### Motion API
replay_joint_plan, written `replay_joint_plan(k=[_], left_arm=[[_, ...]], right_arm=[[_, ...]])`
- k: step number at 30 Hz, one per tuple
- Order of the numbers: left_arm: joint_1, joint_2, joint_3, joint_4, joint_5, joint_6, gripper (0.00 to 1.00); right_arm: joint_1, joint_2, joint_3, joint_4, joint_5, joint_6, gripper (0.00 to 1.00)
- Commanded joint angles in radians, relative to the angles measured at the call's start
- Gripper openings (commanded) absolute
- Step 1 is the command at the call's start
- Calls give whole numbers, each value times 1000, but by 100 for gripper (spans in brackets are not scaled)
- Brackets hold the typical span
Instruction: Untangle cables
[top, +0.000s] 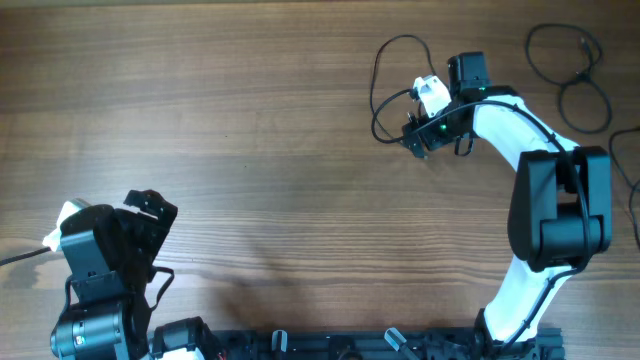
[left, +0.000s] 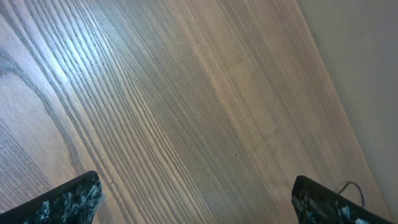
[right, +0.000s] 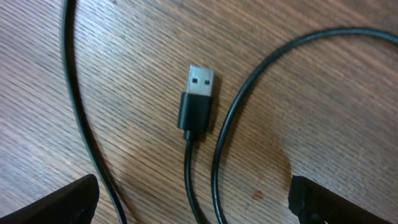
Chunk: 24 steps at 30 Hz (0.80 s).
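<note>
Nearest, at the low left: left gripper (top: 152, 207), jaws wide open, nothing in them. Only bare table (top: 250, 130) under it in the left wrist view. No part in the job right now, by the look of it.

Farther out, on the right side: right gripper (top: 416, 138), jaws wide open too, holding nothing. Hangs low over one cable (top: 374, 85). Right below it, a plug (right: 198, 99) lying flat on the wood, not touching the jaws. Beside the plug, two curved bits of thin black cord, near it but not knotted as far as can be seen. From above, one loose open loop, with a crossing or two close to the gripper.

Farthest, in the far right corner: more cables (top: 570, 85), in round loops, well apart from the first one. Some loops crossing each other there. Hard to tell whether tied or only lying one over the other.

No tight clump anywhere in view. So probably most of the pulling apart done already. Maybe left to do: smoothing out the crossed loops by the right gripper, and checking the loops in the far corner.
</note>
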<state>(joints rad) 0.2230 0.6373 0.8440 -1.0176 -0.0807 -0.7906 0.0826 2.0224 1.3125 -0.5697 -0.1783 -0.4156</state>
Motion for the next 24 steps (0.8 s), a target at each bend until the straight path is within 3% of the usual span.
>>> replay_joint_plan(k=[1, 5, 9, 12, 21, 24], left_arm=[[6, -2, 2, 3, 1, -2, 100], [6, -2, 2, 3, 1, -2, 100], [6, -2, 2, 3, 1, -2, 100], [6, -2, 2, 3, 1, -2, 100], [6, -2, 2, 3, 1, -2, 100], [6, -2, 2, 3, 1, -2, 100]], right_arm=[[32, 37, 3, -24, 29, 14, 98], [99, 79, 3, -95, 30, -5, 78], [136, 114, 3, -108, 52, 1, 25], [142, 126, 3, -122, 53, 1, 4], [66, 53, 114, -92, 53, 75, 4], [18, 29, 193, -85, 52, -84, 4]])
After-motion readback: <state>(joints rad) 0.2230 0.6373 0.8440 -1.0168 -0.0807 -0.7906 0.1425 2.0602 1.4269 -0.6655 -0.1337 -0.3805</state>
